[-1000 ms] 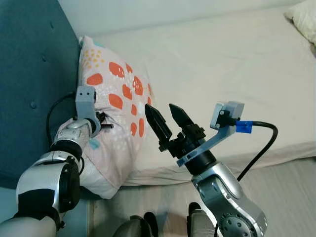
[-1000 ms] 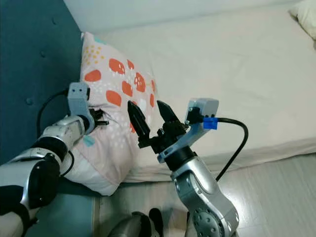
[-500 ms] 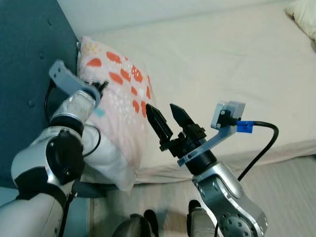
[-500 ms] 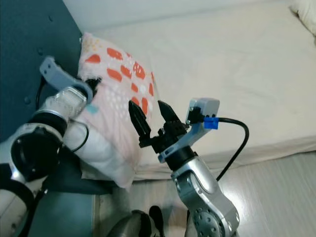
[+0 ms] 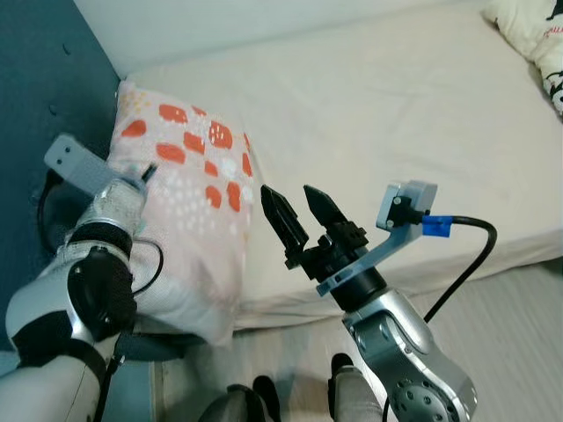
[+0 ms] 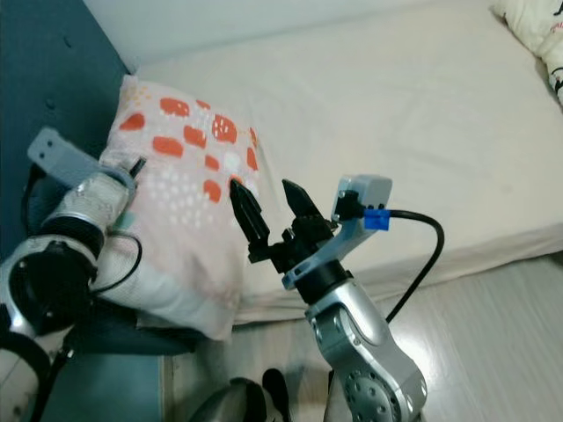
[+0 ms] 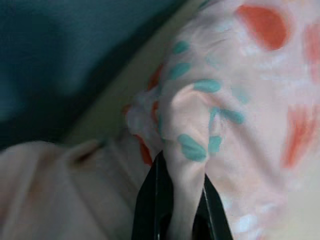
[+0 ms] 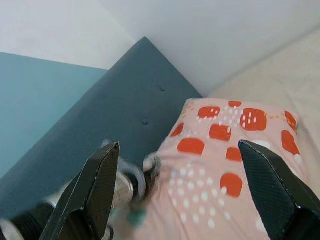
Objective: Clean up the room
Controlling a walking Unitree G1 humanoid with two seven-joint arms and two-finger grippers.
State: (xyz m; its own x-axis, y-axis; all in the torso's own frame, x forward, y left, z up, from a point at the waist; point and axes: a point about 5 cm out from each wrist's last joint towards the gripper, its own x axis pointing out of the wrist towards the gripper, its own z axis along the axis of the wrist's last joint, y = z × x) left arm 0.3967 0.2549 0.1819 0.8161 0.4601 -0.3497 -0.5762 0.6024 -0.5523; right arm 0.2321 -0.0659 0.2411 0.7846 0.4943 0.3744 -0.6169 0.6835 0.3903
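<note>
While the pink pillow [image 5: 189, 220] with orange-red spots leans at the head end of the bed, one of its sides rests against the dark teal headboard [image 5: 35, 79] and its bottom part hangs over the mattress edge. The left gripper [image 7: 176, 200] is pressed together on a bunched bit of the pillow's cloth, a fold with small teal marks, and its two black fingers [image 7: 150, 200] squeeze that fold between them. From the head views, the left arm [image 5: 84, 281] reaches up along the pillow's headboard side, with a grey camera bracket [image 5: 75, 165] near its wrist.

Just beside the pillow, toward the foot of the bed, the right gripper [image 5: 299, 211] is up in the air with its two black fingers spread apart and nothing between them. It does not touch the pillow. A grey camera box [image 5: 403, 204] with a blue plug and a black cable [image 5: 466, 264] sits on that arm.

The mattress [image 5: 396, 114] is covered by a plain cream sheet. At the far corner of the bed lies another white pillow [image 5: 528, 35] with little dark prints. A white wall [image 5: 220, 22] runs behind the bed, and a pale wood floor [image 5: 519, 325] shows below the mattress edge.
</note>
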